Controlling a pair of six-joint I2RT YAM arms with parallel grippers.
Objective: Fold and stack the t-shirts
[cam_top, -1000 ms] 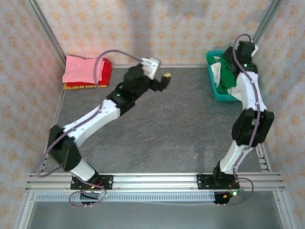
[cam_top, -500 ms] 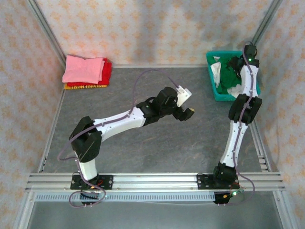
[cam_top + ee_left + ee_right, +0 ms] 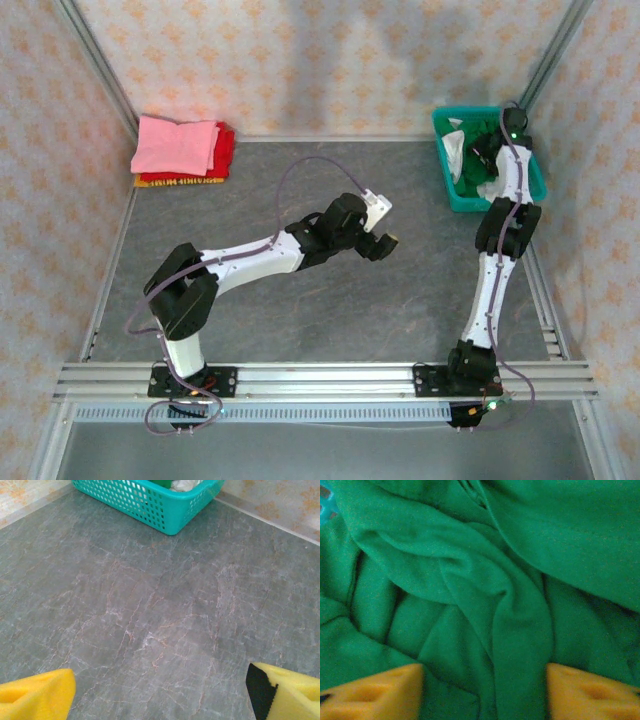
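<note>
**Right claw down in the green t-shirt**

Right claw (image 3: 485, 685) straddles a ridge of the green t-shirt (image 3: 470, 580); whether it is pinching, I cannot tell. Left claw (image 3: 160, 690) is spread wide over bare surface (image 3: 150, 620), teal basket (image 3: 165, 510) ahead, folded pink t-shirt (image 3: 178, 145) well to the left

Overhead view evenly lit; faint arm shadows on table (image 3: 330, 320). Right wrist view dim, green shirt (image 3: 485, 605) slightly blurred.
</note>
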